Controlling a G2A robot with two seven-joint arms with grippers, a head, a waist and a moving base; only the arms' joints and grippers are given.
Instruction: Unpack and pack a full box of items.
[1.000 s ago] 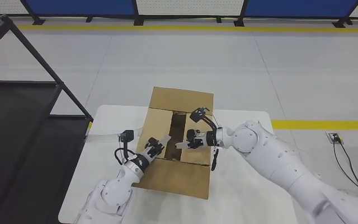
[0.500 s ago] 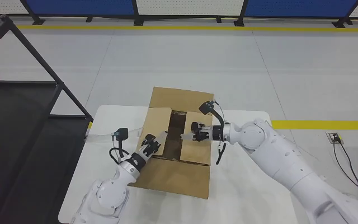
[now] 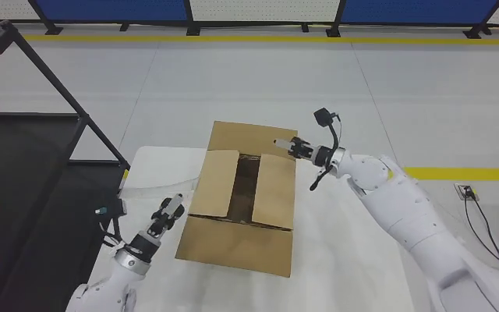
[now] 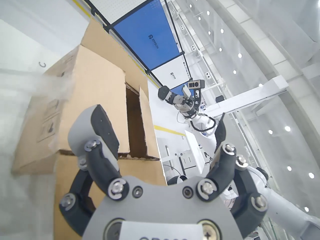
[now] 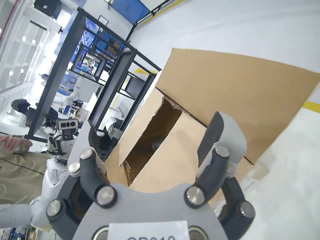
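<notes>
On the white bench point(image 3: 327, 265) we see the box point(image 3: 273, 195), flaps parted over a dark slot. Left end effector point(image 3: 168, 211) and right end effector point(image 3: 282, 143) flank it without touching, fingers spread.

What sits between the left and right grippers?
The brown cardboard box, top flaps partly open, lies between the left gripper and the right gripper, seen in the top view.
</notes>
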